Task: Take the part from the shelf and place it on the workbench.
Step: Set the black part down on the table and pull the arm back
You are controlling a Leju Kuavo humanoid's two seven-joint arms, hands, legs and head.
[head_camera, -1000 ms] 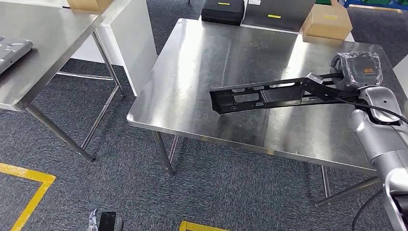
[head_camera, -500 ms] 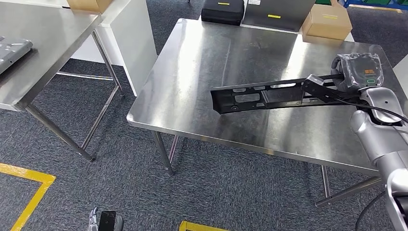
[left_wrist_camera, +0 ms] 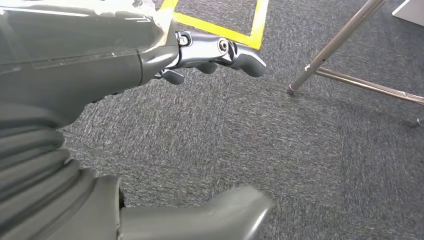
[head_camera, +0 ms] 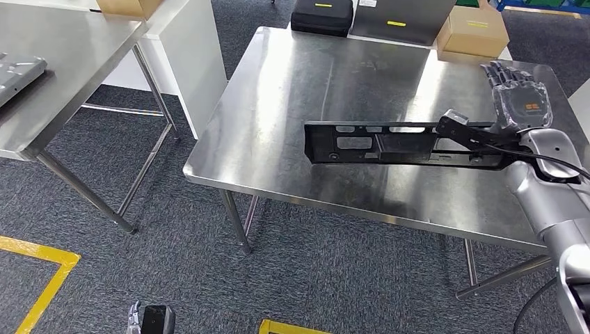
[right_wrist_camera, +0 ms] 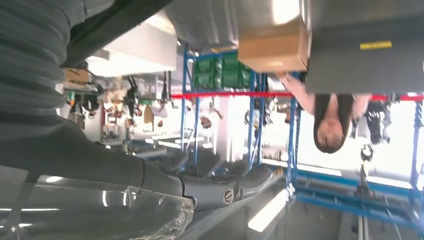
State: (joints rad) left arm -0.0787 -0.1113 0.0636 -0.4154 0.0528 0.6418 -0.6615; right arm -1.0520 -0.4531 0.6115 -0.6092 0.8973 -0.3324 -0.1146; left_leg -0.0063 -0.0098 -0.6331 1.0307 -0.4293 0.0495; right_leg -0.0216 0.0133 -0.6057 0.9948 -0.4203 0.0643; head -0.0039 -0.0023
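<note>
The part, a long black metal bracket (head_camera: 389,142) with slots, lies flat on the steel workbench (head_camera: 313,83), its right end reaching toward my right wrist. My right hand (head_camera: 518,94) is just beyond that end, above the table's right side, fingers spread straight and holding nothing. In the right wrist view the right hand (right_wrist_camera: 215,190) shows extended fingers with nothing in them. My left hand (head_camera: 149,320) hangs low beside the body over the carpet. The left wrist view shows the left hand (left_wrist_camera: 210,52) with fingers and thumb apart and nothing between them.
A cardboard box (head_camera: 473,31), a black case (head_camera: 321,15) and a grey case (head_camera: 400,17) stand along the workbench's far edge. A second steel table (head_camera: 62,62) stands at the left. Yellow tape (head_camera: 42,278) marks the carpet. A person (right_wrist_camera: 330,125) stands beyond the workbench.
My right hand has let go of the bracket and straightened its fingers. The bracket's held end dropped, and it now lies flat on the workbench.
</note>
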